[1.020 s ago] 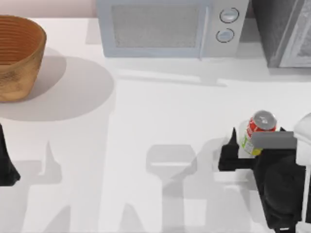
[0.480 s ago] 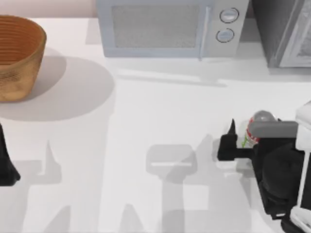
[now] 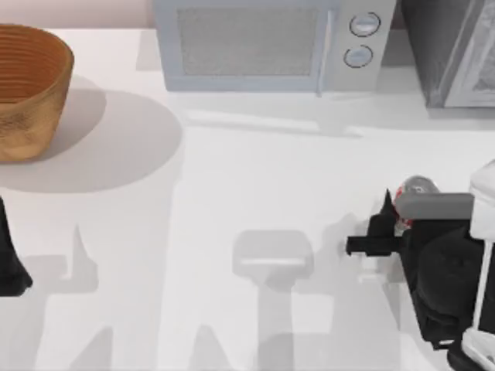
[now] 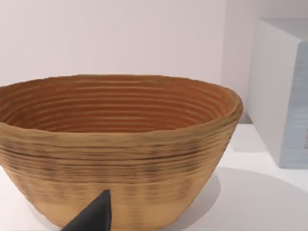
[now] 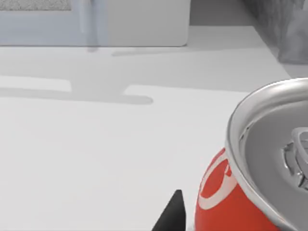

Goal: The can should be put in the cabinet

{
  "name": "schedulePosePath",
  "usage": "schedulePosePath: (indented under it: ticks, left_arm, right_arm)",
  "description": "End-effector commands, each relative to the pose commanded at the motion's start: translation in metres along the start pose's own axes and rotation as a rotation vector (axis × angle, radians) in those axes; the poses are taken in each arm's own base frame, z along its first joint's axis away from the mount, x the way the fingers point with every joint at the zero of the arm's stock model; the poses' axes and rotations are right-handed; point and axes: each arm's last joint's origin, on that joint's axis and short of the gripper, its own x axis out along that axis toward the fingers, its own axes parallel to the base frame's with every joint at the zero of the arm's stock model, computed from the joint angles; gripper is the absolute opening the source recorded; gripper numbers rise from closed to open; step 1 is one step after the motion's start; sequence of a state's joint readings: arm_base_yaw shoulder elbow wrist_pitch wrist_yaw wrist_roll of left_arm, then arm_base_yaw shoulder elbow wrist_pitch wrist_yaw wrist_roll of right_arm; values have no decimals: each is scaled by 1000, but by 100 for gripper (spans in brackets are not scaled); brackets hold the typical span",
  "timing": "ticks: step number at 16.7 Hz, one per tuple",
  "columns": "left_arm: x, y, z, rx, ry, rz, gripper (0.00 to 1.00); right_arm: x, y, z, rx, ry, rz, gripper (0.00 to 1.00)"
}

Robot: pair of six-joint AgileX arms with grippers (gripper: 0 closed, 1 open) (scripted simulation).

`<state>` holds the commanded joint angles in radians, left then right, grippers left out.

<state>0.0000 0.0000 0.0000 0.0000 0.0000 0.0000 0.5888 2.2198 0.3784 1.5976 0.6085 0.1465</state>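
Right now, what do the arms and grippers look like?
Right gripper: matte black body, thin pointed black fingers, a light grey bar across the wrist, white arm segments behind it. Left gripper: a black pointed fingertip in the wrist view; black arm at the top view's left edge. No visible cables or markings.

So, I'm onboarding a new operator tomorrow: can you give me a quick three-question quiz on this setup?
1. True or false: the can is outside the cabinet.
2. What stands at the left side of the table? A) basket B) microwave C) cabinet
3. Which claw is at the can?

Key:
1. True.
2. A, the basket.
3. The right claw; the left claw is parked at the table's left edge.
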Motion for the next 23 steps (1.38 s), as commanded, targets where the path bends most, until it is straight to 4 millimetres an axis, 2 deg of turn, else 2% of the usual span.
schedulePosePath:
  ticks: [4,5,15,18,23]
  left_arm:
    - [0,0,0,0,0,0,100]
    - [0,0,0,0,0,0,100]
    - [0,0,0,0,0,0,100]
    - [0,0,0,0,0,0,100]
    - [0,0,0,0,0,0,100]
  right_arm:
    - [0,0,0,0,0,0,2]
    - [0,0,0,0,0,0,0]
    - [0,1,3,3,-4,2,0]
    - [3,6,20,11,-16,8,0]
    - [2,11,69,4,-13,6,0]
